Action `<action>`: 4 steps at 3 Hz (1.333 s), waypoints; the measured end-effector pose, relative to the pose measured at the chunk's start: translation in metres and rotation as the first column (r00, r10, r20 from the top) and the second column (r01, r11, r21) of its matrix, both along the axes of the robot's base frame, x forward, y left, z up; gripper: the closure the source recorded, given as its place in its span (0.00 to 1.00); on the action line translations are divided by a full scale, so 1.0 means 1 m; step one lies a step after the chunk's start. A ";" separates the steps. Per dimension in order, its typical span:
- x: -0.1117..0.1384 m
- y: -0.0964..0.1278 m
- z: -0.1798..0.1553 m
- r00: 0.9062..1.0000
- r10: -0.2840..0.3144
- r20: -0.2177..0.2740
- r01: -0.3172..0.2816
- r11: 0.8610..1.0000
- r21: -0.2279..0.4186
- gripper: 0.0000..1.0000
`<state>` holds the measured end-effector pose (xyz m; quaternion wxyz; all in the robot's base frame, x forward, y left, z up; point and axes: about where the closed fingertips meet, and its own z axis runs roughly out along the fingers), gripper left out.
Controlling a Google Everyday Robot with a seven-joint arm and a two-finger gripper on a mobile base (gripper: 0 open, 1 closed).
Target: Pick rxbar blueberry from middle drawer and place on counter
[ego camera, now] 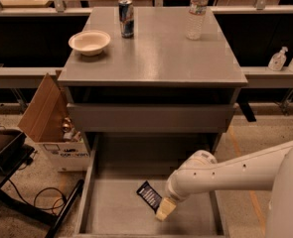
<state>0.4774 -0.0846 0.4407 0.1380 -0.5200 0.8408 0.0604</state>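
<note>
The bar (148,196) is seen lying flat on the floor of the open drawer (111,212), near the middle. Its long axis is set on a diagonal. One short end is pointed up-left towards the cabinet, the other down-right towards the drawer's front right corner. The wrapper is dark, near black, with pale lettering in lines across it; the words cannot be read. The shape is a small flat rectangle.

The gripper (165,209) is found low in the drawer at the bar's lower-right end, touching it or just over it; which cannot be told. Only a cream-coloured tip is shown below the white wrist, so whether it is wide or narrow cannot be told, and no hold on the bar is shown. The arm (225,175) is extended in from the right edge, over the drawer's right wall.

The drawer is pulled well out beneath a shut grey drawer front (151,117). Above, the counter (156,53) is occupied by a bowl (89,41) at back left, a can (126,18) just right of it and a water bottle (197,11) at back right. A cardboard box (54,128) with its flap up is placed on the floor left of the cabinet. Two pump bottles (277,59) are stood on a ledge at far right.
</note>
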 end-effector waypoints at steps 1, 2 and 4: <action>0.003 0.010 -0.013 1.000 -0.003 -0.014 0.003 1.000 0.014 0.00; 0.011 0.025 -0.029 1.000 -0.011 -0.014 0.012 0.998 0.069 0.00; 0.025 0.044 -0.051 0.999 -0.034 0.007 0.033 0.992 0.125 0.00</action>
